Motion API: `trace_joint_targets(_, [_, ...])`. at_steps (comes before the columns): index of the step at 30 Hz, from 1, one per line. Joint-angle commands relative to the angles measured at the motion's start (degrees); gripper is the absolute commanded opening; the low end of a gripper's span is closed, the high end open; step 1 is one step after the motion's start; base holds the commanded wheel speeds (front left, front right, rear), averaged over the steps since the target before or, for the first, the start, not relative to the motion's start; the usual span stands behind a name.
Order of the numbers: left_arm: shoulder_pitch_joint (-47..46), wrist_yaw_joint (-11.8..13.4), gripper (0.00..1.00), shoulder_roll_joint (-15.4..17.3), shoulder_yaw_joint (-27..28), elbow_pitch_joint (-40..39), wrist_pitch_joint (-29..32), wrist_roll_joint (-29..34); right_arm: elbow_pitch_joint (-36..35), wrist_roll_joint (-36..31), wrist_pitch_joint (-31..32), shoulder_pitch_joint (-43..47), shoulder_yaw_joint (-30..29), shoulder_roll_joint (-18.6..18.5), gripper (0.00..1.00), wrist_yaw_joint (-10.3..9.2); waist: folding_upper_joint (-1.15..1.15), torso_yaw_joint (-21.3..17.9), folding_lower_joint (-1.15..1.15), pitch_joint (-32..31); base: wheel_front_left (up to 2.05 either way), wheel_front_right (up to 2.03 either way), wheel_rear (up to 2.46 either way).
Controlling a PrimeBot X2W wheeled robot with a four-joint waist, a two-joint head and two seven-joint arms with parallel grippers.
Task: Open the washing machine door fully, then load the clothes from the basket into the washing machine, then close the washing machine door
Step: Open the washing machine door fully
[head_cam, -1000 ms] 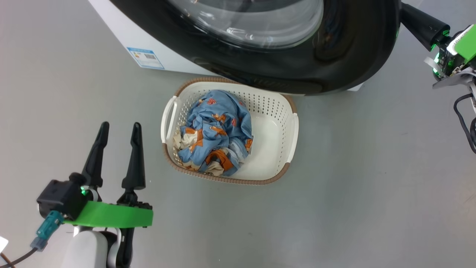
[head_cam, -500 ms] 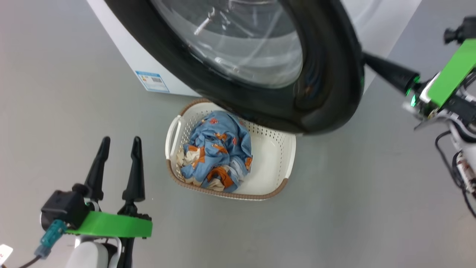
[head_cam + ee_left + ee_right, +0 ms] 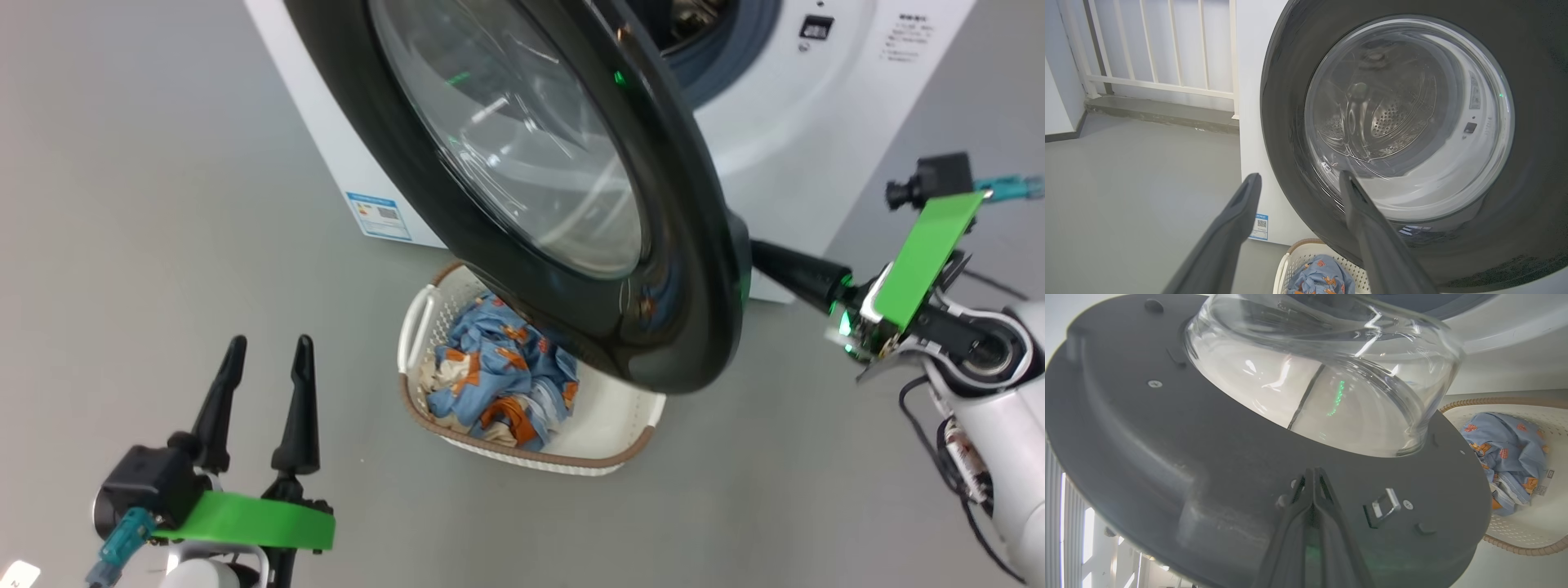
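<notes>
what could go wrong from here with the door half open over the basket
The shut right gripper bears on the washing machine door with only its fingertips. They could slip on the smooth inner face or snag the metal latch beside them.
The door overhangs part of the basket, so the open left gripper might knock the door when reaching for the clothes.
</notes>
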Motion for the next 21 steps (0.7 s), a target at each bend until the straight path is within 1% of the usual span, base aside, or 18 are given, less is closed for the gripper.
trace_joint_targets(1, [0.60,-0.14,1.00,1.12,2.14,-1.03,-0.46,0.70,-1.98,0.46,0.62,1.68,0.58,0.95,0.00,0.10,0.00,1.57,0.00,-1.59,0.00,0.00,0.00])
trace_joint_targets(10, [1.74,-0.17,1.00,1.12,2.13,-0.85,-0.46,0.79,-2.47,0.11,3.09,4.63,0.90,2.55,0.00,0.10,0.00,5.29,0.00,-3.47,0.00,0.00,0.00])
trace_joint_targets(21, [2.61,-0.18,1.00,1.13,2.28,-0.57,-0.46,0.89,-4.34,-0.22,4.70,6.81,1.36,5.06,0.00,0.10,0.00,8.26,0.00,-4.85,0.00,0.00,0.00])
